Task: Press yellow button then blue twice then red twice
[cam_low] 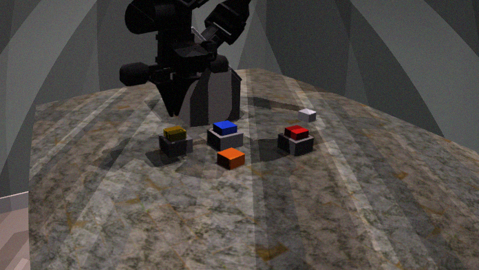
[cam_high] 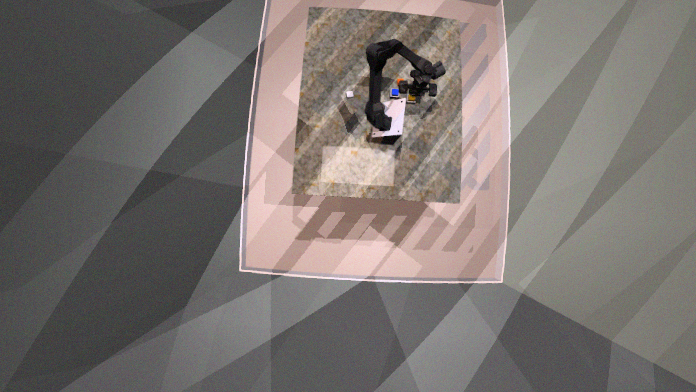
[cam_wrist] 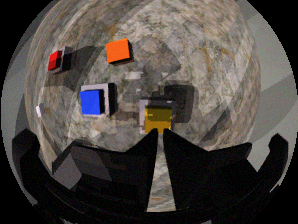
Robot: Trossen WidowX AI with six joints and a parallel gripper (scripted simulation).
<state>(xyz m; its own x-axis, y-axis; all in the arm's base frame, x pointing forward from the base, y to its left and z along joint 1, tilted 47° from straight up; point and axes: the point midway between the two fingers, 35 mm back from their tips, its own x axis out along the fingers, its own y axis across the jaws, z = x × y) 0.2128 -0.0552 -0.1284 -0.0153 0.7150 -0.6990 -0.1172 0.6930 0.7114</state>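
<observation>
The yellow button (cam_high: 412, 98) (cam_low: 175, 134) (cam_wrist: 157, 120) sits on its dark base. My gripper (cam_low: 175, 115) (cam_wrist: 160, 132) is shut with nothing between its fingertips, which point down above the yellow button with a gap to its cap. The blue button (cam_high: 395, 92) (cam_low: 225, 127) (cam_wrist: 91, 102) stands beside the yellow one, its cap raised. The red button (cam_low: 296, 132) (cam_wrist: 55, 60) stands further along, its cap raised; the arm hides it in the top view.
An orange block (cam_high: 399, 81) (cam_low: 230, 158) (cam_wrist: 119, 51) lies near the blue button. A white block (cam_high: 349, 94) (cam_low: 307, 115) (cam_wrist: 39, 111) lies beyond the red button. The arm's pale wedge-shaped base (cam_high: 396, 117) (cam_low: 219, 96) stands behind the yellow and blue buttons.
</observation>
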